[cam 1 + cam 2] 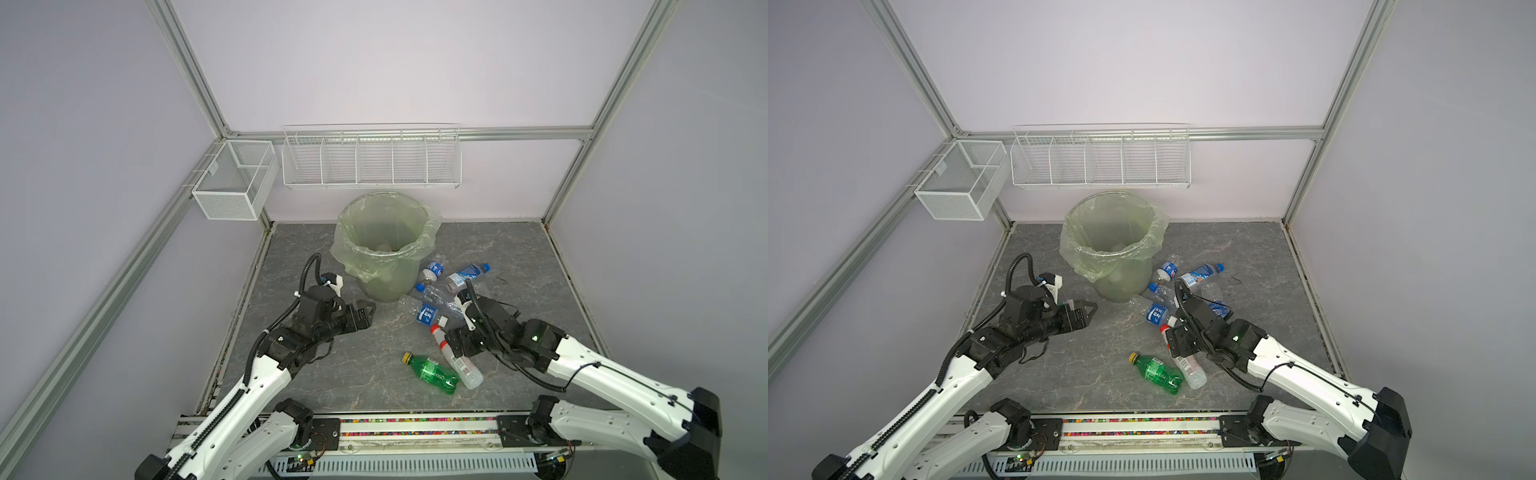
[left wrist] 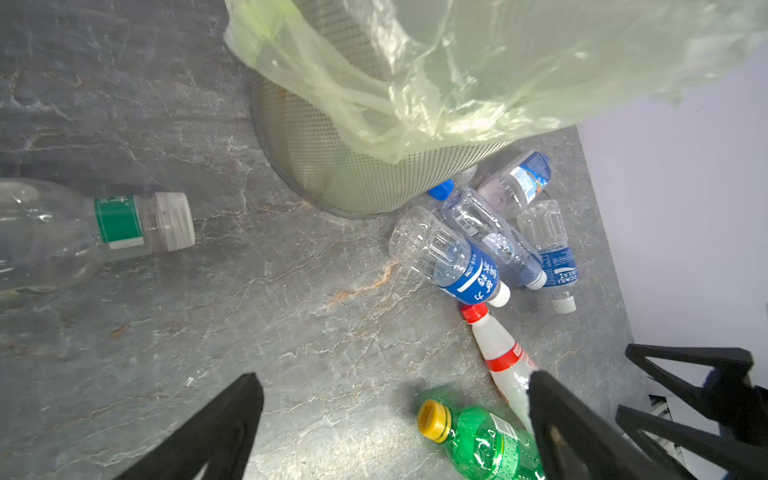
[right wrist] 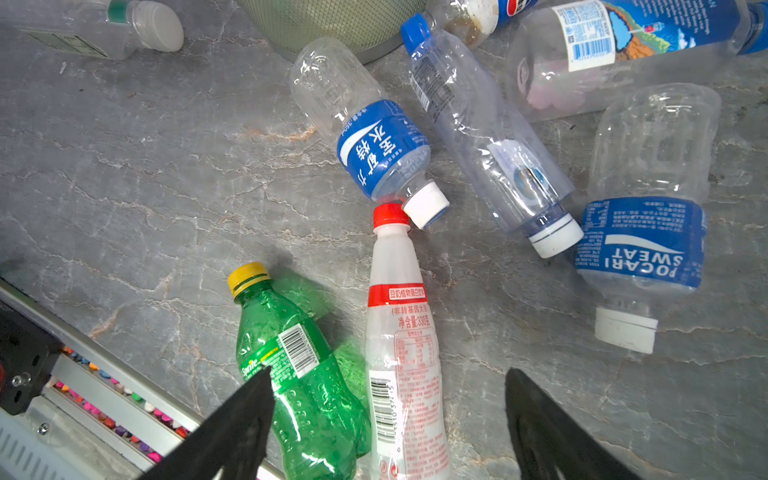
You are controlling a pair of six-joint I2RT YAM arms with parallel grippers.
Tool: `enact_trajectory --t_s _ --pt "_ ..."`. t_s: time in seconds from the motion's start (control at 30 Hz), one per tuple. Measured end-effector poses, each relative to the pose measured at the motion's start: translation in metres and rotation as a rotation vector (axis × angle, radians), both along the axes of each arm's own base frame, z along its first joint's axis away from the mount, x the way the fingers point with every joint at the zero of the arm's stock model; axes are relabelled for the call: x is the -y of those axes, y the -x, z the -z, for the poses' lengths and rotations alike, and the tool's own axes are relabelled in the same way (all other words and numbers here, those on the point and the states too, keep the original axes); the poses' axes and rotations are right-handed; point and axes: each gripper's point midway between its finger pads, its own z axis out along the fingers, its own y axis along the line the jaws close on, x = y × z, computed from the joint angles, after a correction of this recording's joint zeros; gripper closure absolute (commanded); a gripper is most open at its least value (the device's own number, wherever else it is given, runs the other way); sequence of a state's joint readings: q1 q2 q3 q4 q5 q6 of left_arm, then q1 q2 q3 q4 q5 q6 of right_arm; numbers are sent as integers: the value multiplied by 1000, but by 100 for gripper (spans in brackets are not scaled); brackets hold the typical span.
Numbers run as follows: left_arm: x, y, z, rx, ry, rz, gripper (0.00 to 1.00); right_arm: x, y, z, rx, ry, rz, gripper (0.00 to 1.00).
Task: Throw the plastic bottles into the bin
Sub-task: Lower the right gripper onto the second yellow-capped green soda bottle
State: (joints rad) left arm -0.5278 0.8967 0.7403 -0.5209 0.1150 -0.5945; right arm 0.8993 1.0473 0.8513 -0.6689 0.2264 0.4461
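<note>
Plastic bottles (image 1: 428, 314) under downward-tilted right pincer (image 3: 388, 374), jaws wide apart.

- One green plastic bottle (image 3: 299, 365), yellow cap
- One milky-white plastic bottle (image 3: 399, 332), red cap
- One clear plastic bottle (image 2: 83, 232), green label
- Five clear blue-labelled plastic bottles (image 3: 382, 149), perhaps a sixth
- One round pale-green bag-lined bin (image 1: 384, 286)
- Two white wire-mesh baskets (image 1: 226, 203)

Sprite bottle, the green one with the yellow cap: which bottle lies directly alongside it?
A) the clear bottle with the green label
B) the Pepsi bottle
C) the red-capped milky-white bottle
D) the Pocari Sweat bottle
C: in the right wrist view the Sprite bottle lies side by side with the red-capped milky-white bottle, while the other bottles lie clearly apart from it.
</note>
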Motion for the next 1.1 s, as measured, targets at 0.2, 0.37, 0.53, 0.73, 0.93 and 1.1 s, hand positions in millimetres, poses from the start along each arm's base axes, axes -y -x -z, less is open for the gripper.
enact_trajectory --t_s 0.2,0.37,0.53,0.73,0.93,1.1 --pt "0 -4 41 -142 -63 -30 1 -17 10 -3 6 -26 -75 12" --pt "-10 -3 58 -203 -108 -90 1 -33 21 4 -11 -25 -144 12" --pt "-22 -6 61 -207 -140 -166 1 -42 29 20 -32 6 -186 12" --pt "-29 -5 70 -235 -187 -182 1 -51 33 22 -24 -5 -212 12" --pt "-35 -6 75 -256 -197 -201 1 -60 39 31 -30 15 -242 12" --pt "-38 -8 70 -235 -198 -207 1 -65 48 45 -52 54 -275 12"
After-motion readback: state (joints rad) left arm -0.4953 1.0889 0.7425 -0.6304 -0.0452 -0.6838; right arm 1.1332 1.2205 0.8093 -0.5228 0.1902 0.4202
